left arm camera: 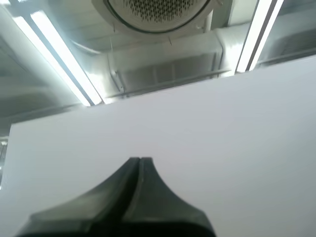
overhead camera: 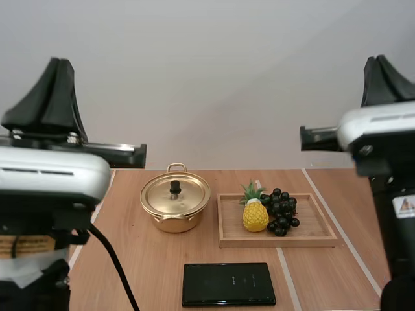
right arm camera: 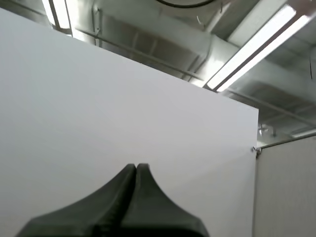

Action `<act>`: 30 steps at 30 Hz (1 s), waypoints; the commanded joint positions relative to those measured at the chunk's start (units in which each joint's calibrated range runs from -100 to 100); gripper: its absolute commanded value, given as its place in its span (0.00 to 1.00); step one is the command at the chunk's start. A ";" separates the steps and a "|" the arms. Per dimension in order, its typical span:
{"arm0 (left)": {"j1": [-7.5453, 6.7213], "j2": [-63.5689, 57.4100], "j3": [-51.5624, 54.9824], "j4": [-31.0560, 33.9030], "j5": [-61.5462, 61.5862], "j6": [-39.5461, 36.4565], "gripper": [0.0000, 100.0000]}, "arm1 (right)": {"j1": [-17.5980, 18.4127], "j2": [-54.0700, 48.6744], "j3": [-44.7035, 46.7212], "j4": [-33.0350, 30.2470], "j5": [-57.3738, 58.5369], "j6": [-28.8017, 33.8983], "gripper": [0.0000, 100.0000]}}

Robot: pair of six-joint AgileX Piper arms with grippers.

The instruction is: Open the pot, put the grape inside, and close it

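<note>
A gold pot [overhead camera: 175, 205] stands on the table with its lid [overhead camera: 176, 194] on, a black knob at the lid's centre. To its right a wooden tray [overhead camera: 311, 234] holds a dark bunch of grapes [overhead camera: 281, 211] beside a yellow toy pineapple [overhead camera: 255, 210]. My left gripper [overhead camera: 58, 61] is raised high at the left, pointing up, its fingers together as one dark wedge [left arm camera: 139, 160]. My right gripper [overhead camera: 377, 59] is raised at the right, also shut on nothing [right arm camera: 136, 166]. Both are far above the pot and the tray.
A flat black rectangular pack [overhead camera: 228, 284] lies near the table's front edge, below the tray. Pale tape lines run along the wooden table [overhead camera: 130, 259]. A plain white wall stands behind the table.
</note>
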 commanded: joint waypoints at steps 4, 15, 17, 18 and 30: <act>0.08 6.99 -20.81 -9.44 28.21 0.58 0.00 | 0.02 7.40 -17.96 5.07 16.59 -2.48 0.00; 0.08 27.90 -57.81 -9.61 58.95 -3.18 0.00 | -0.33 28.59 -56.66 -3.51 67.55 11.58 0.00; 0.08 31.37 -63.39 -9.61 65.92 -3.18 0.00 | -0.49 33.93 -64.24 -10.97 79.55 20.80 0.00; 0.08 32.91 -66.12 -9.61 70.19 -3.18 0.00 | -0.49 37.21 -68.58 -14.68 85.98 24.00 0.00; 0.08 46.65 -72.97 -9.61 101.93 -4.65 0.00 | -0.49 57.45 -83.70 -17.11 124.86 26.76 0.00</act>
